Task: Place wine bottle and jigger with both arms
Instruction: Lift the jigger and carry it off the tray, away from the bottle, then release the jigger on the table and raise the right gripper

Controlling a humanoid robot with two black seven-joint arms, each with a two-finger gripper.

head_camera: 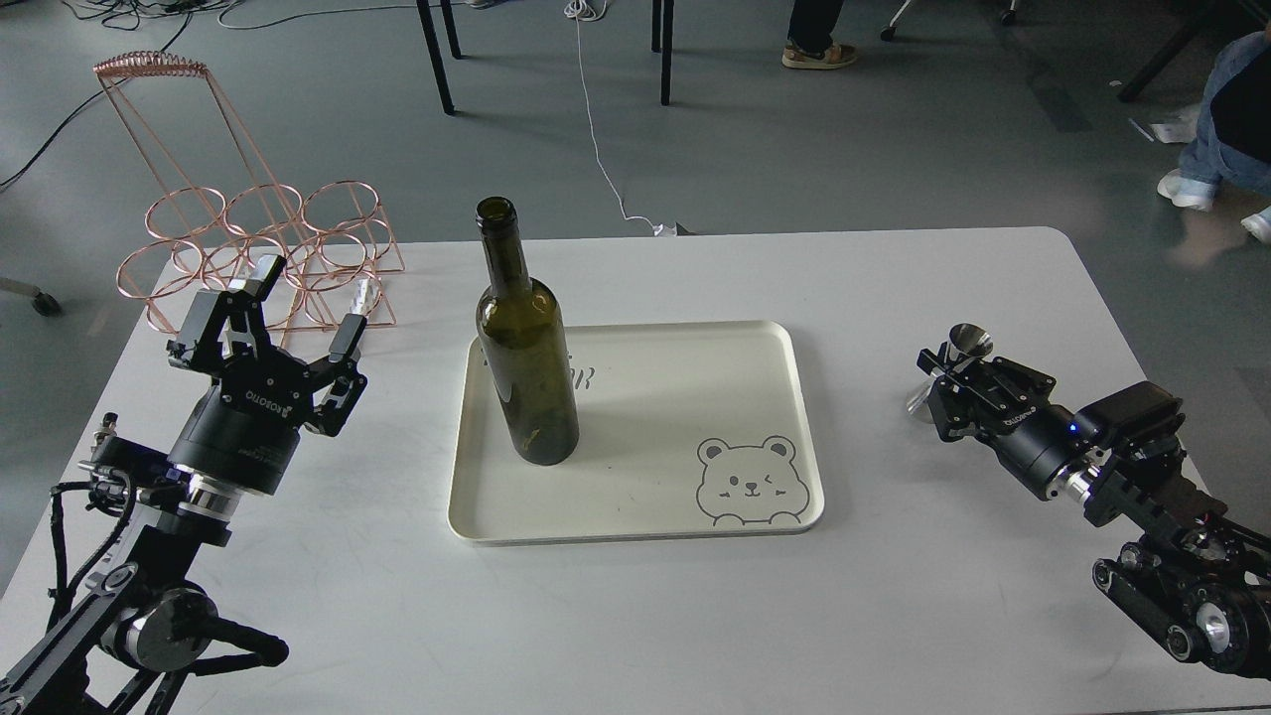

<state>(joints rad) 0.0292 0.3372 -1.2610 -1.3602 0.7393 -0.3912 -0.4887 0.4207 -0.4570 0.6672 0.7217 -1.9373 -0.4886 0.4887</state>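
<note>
The wine bottle (524,367) stands upright on the left part of the cream tray (635,526). My left gripper (308,296) is open and empty, left of the tray and apart from the bottle. My right gripper (946,377) is shut on the waist of the steel jigger (970,342), low over the table to the right of the tray. The jigger is tilted, one cone up and to the right, the other down and to the left near the tabletop. I cannot tell whether it touches the table.
A copper wire bottle rack (263,248) stands at the table's back left, just behind my left gripper. A bear drawing (747,482) marks the tray's front right corner. The white table (635,616) ends close behind the rack.
</note>
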